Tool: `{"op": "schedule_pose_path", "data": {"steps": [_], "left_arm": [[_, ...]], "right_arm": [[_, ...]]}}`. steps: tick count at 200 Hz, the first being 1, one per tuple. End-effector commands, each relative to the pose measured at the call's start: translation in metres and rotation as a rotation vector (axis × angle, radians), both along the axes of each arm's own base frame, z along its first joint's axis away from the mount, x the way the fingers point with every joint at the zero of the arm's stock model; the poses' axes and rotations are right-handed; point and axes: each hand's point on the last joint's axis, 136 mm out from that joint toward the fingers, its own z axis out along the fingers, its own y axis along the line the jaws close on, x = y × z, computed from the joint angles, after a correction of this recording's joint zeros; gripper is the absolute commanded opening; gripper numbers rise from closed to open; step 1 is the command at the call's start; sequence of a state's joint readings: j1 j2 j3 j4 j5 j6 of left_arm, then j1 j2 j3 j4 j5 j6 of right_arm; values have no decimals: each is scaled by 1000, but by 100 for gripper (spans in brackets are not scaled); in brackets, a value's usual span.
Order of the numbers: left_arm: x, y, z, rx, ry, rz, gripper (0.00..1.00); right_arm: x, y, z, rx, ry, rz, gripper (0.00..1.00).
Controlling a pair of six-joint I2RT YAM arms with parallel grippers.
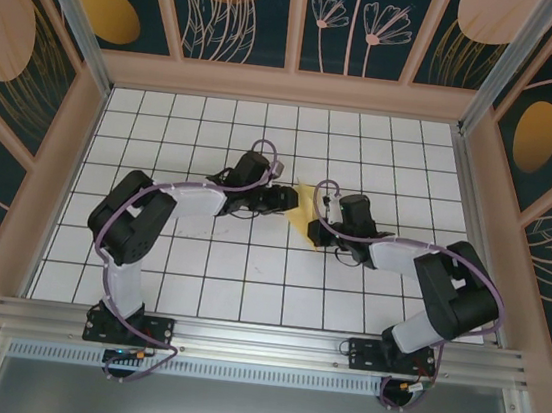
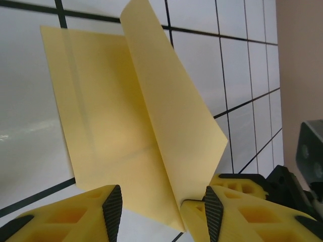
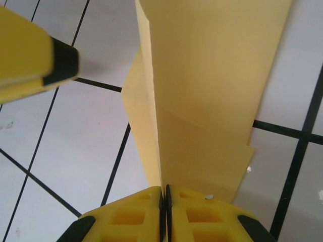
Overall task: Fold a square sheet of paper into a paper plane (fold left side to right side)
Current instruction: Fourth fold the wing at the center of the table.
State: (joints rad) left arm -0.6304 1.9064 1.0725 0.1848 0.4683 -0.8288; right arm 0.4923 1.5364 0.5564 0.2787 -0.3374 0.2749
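Both arms (image 1: 181,200) bent inward; R fingers (image 3: 136,214) pinch paper (image 3: 202,91), L fingers (image 2: 108,209) apart.

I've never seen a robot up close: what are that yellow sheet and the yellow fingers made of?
The sheet looks like thin matte paper: it holds a sharp crease and one flap stands up. The fingers seem hard yellow plastic, with hollow cells; their black pads look like ridged rubber, probably.

Square sheet of paper (image 3: 212,75) — top cropped off.
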Motion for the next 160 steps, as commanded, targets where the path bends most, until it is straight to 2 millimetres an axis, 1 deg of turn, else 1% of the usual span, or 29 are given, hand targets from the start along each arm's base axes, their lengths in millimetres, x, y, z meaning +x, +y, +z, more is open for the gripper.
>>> {"op": "schedule_pose_path", "data": {"steps": [1,44,63,95,160], "left_arm": [[5,-18,4,-42,-8,-26,49],[5,-32,-2,-46,4,-49,50],[6,-35,-5,-45,8,-51,50],[6,-36,-16,-31,29,-48,50],[10,-42,-26,-20,44,-46,50]], "right_arm": [[7,9,11,74,-3,24,14],[7,7,7,104,26,27,14],[8,6,7,127,38,28,13],[10,4,8,166,56,17,13],[11,1,5,192,83,16,13]]}}
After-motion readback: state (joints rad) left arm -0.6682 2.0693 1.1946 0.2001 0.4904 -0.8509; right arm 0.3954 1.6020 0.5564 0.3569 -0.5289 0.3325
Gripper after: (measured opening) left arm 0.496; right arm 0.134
